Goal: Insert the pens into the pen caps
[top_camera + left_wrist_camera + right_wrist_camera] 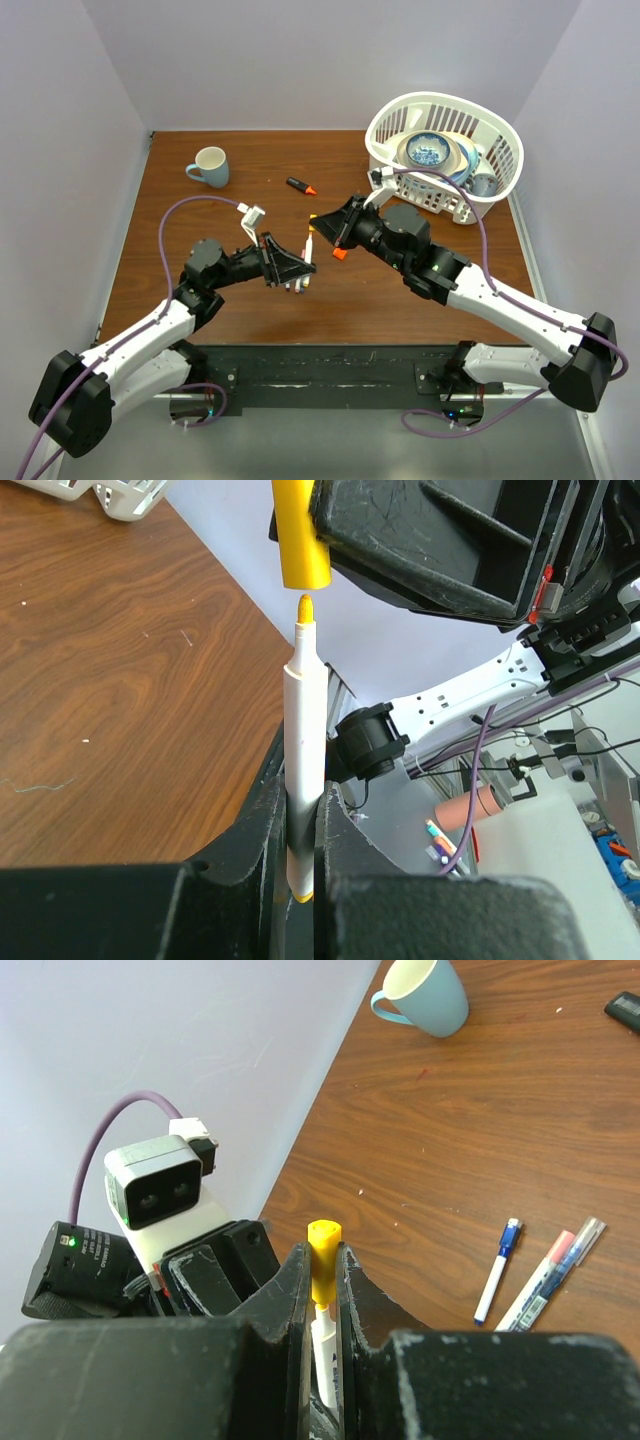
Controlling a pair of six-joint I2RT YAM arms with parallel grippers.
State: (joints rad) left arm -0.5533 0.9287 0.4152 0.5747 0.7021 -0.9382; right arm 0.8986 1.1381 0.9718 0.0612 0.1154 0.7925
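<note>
**Q:** How was the capping best done here?

**A:** Above mid-table, the left fingers were clamped on the upright white pen. The right fingers pinched the yellow cap just above its tip, not touching. By judgement, both axes needed lining up first, then a slow, straight closing of the gap.

**Q:** What was hard to make out?

**A:** The cap's mouth was not visible. Depth alignment could not be told.

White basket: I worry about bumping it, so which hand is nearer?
Right. The right hand lies near-left of the white basket, clear of it; the left hand is farther off that same way.
</note>
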